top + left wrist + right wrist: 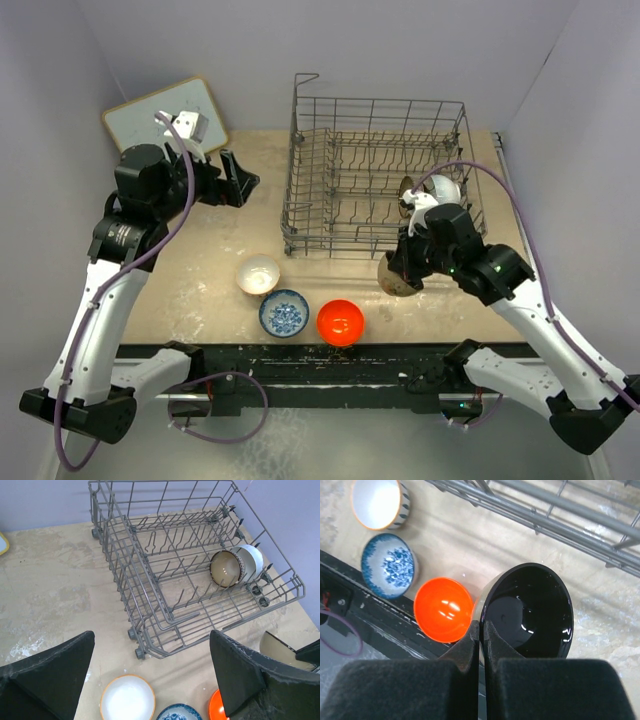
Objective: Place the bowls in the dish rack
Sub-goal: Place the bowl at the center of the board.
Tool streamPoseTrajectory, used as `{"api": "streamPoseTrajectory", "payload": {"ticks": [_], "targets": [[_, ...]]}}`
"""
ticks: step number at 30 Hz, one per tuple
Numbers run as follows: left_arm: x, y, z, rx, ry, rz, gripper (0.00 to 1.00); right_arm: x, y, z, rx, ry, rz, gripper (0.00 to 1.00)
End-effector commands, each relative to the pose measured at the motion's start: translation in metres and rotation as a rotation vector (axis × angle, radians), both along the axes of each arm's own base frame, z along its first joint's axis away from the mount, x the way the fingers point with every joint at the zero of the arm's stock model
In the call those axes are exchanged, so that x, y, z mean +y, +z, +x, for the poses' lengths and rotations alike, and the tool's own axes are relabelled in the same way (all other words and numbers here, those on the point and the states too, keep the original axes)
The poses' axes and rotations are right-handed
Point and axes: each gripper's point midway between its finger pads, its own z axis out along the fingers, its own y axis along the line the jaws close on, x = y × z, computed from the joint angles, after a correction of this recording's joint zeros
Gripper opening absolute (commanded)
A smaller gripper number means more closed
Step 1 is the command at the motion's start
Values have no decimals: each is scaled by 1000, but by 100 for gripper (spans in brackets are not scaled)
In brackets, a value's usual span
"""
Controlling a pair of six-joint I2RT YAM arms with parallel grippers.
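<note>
My right gripper (481, 630) is shut on the rim of the glossy black bowl (530, 610) and holds it tilted just in front of the dish rack (380, 102); in the top view the gripper (405, 262) and the bowl's tan outside (393, 277) show. A brown-rimmed bowl (227, 569) and a white bowl (252, 560) stand on edge in the rack's right end. The cream bowl (258, 274), blue-and-white bowl (284, 313) and orange-red bowl (340, 322) sit on the table in front. My left gripper (238, 180) is open and empty, left of the rack.
A white board (165, 115) lies at the back left corner. The black front edge of the table (300, 352) runs just below the three bowls. Walls close in on both sides and behind the rack.
</note>
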Motion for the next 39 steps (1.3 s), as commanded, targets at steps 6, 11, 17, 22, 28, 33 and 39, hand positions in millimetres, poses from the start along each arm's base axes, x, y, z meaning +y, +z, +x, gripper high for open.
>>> {"api": "streamPoseTrajectory", "payload": {"ticks": [6, 11, 17, 22, 28, 33, 39], "targets": [[4, -3, -2, -4, 20, -16, 99, -15, -16, 22, -90, -177, 7, 0], [4, -7, -4, 0, 19, -19, 99, -30, -46, 34, -70, -294, -80, 0], [5, -7, -6, -1, 20, -7, 99, -21, -66, 42, -46, -349, -94, 0], [7, -8, -7, 0, 23, -3, 99, -21, -83, 50, -64, -425, -132, 0], [9, -13, -9, 6, 28, 10, 99, -8, -106, 55, -83, -450, -246, 0], [12, -13, -11, 1, 37, 20, 99, 7, -122, 51, -79, -479, -335, 0], [11, -13, -11, 1, 32, 24, 99, 16, -127, 49, -50, -477, -320, 26]]}}
